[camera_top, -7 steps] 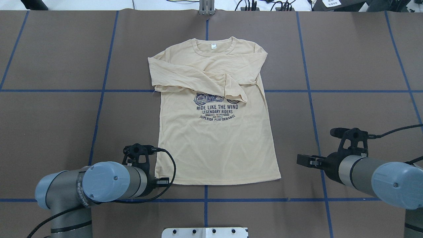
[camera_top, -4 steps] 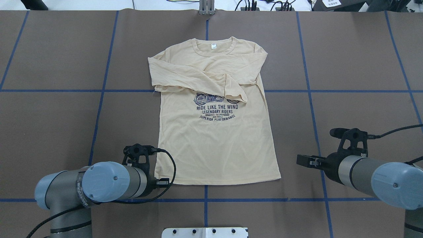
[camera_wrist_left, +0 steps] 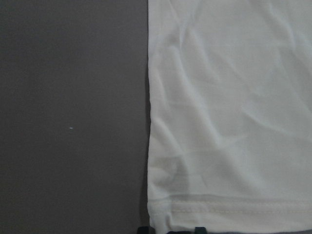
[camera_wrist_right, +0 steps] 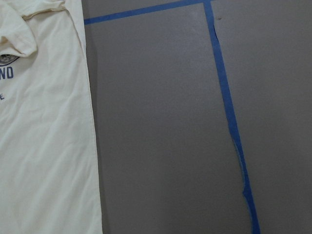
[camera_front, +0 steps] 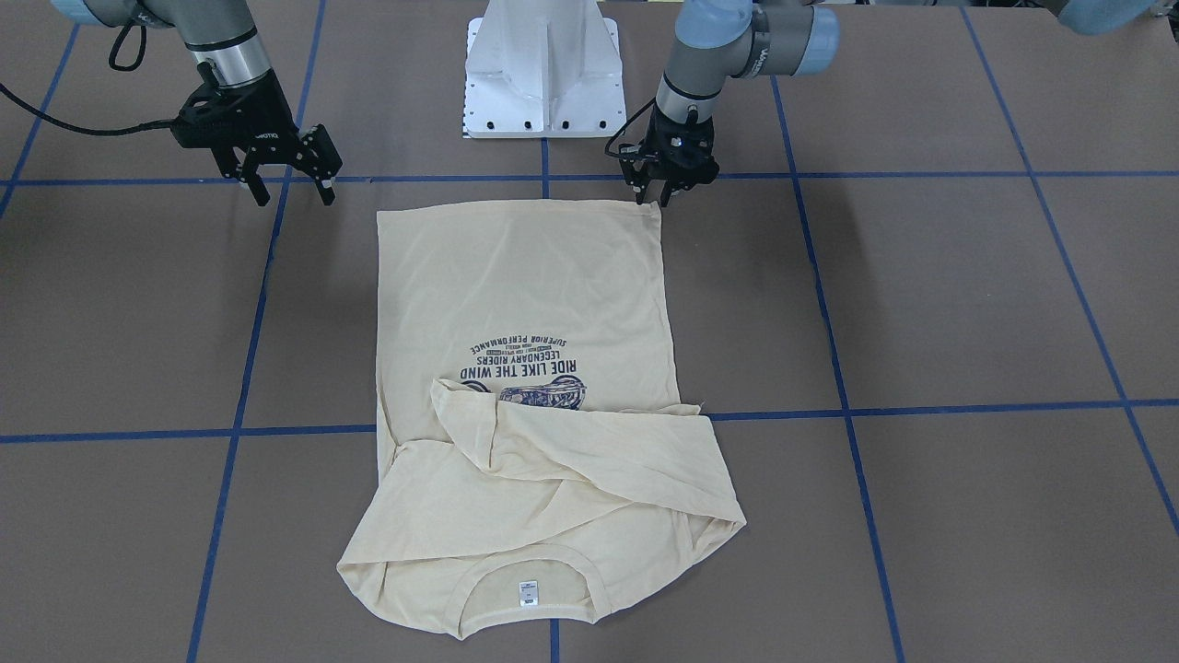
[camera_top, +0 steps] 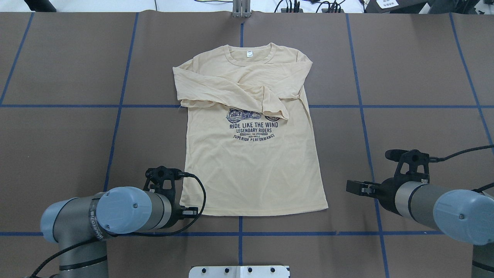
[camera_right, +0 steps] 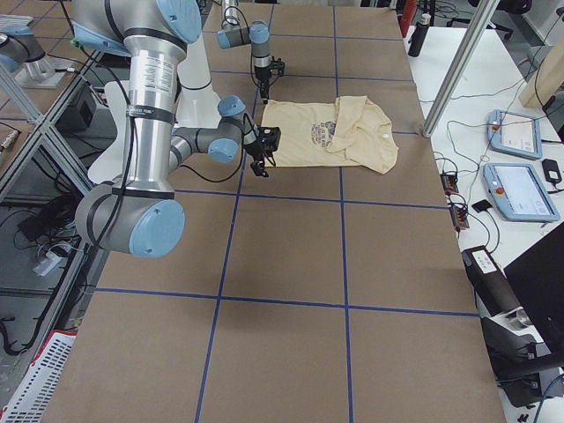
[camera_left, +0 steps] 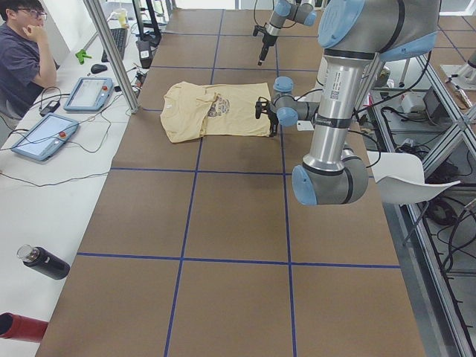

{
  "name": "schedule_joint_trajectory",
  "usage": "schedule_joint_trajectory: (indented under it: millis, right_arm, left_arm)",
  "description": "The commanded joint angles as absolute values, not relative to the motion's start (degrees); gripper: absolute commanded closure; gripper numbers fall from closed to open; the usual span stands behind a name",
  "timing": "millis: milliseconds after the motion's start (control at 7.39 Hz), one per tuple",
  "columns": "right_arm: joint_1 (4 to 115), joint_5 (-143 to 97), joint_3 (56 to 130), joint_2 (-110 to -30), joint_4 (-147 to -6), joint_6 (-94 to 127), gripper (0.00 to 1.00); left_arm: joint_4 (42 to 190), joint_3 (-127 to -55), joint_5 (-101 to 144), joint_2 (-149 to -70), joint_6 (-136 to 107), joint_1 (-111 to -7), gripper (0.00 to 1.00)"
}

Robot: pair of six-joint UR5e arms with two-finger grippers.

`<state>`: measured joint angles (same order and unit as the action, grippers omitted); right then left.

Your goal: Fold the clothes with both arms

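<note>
On your grey left arm (camera_top: 123, 210) the jaws sit narrowly open at the near-left hem corner of the pale cream-yellow knit shirt (camera_top: 251, 173); on the right arm (camera_top: 424, 206) they gape empty.

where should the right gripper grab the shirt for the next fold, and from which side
Likely the hem corner nearest it. The shirt lies flat, sleeves folded across the chest, and that corner is bare, so the open right gripper can come down from above at the outer side edge, mirroring the left gripper at the other corner.
</note>
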<state>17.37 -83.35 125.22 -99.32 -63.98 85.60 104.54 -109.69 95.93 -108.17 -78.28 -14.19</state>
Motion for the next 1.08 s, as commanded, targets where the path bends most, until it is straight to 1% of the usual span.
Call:
schedule_joint_trajectory:
  millis: [0, 271, 406, 542, 812, 948]
  right_arm:
    - [17.2, -83.2, 124.9, -99.3, -64.0, 85.6, 0.0]
    - [17.2, -83.2, 124.9, -99.3, -64.0, 85.6, 0.0]
    - [17.2, -83.2, 124.8, -99.3, -64.0, 85.6, 0.0]
    - [17.2, -83.2, 124.6, -99.3, -64.0, 85.6, 0.0]
    - [15.7, -81.2, 124.1, -98.4, -64.0, 85.7, 0.0]
    - [14.7, -80.6, 123.7, -97.7, -64.1, 88.2, 0.03]
  left_arm:
    - [104.5, -109.3, 95.9, -108.3, -77.8, -14.5, 0.59]
    - [104.5, -109.2, 95.8, -108.3, -77.8, -14.5, 0.62]
    - [104.5, -109.2, 95.8, -108.3, -77.8, -14.5, 0.68]
    - [104.5, -109.2, 95.8, -108.3, -77.8, -14.5, 1.0]
    - [104.5, -109.9, 95.8, -108.3, -77.7, -14.5, 1.0]
    - [104.5, -109.9, 95.8, -108.3, -77.8, -14.5, 1.0]
